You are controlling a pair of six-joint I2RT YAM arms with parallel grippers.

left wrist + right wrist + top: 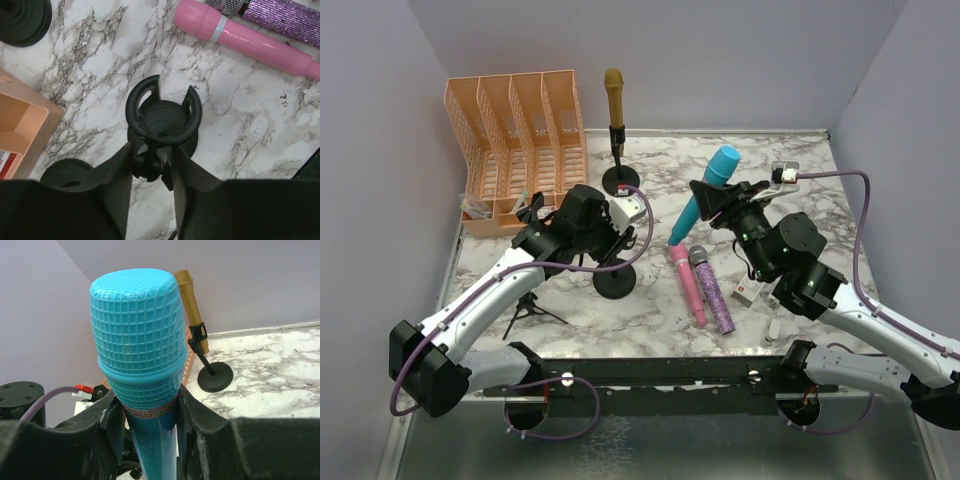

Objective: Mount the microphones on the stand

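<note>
Above table (pixel 570 320), right hand (pixel 150 412) around microphone (pixel 135 335)

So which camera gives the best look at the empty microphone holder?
The left wrist camera: the holder sits centre, its open ring clear, with the left gripper around its stem. From above, the arm hides all but the base. The right wrist camera misses it.

glossy pink microphone (pixel 250 39), veined marble tabletop (pixel 100 65)
</note>
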